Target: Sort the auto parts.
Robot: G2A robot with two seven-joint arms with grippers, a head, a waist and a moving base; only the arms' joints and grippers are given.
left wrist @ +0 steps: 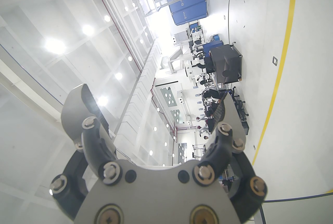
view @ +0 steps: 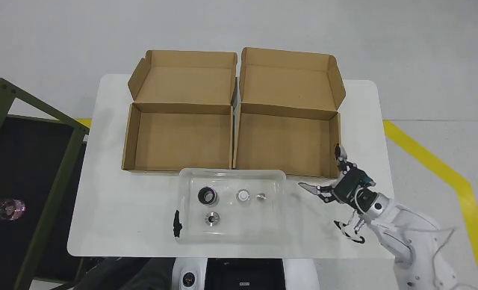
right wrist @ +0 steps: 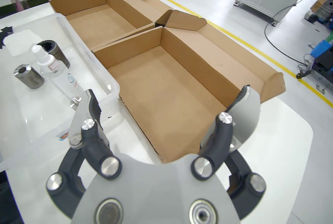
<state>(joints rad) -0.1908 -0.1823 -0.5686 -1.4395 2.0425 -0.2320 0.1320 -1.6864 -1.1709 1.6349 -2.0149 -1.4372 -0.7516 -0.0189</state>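
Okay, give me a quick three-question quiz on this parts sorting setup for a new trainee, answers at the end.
1. True or false: a part already lies in the cardboard box beside the right gripper.
2. Multiple choice: where is the white bottle? A) in the clear tray; B) in the cardboard box; C) in the right gripper.
3. Short answer: is the right gripper open or shut?

Key: 1 false, the box is empty; 2 A; 3 open, holding nothing.
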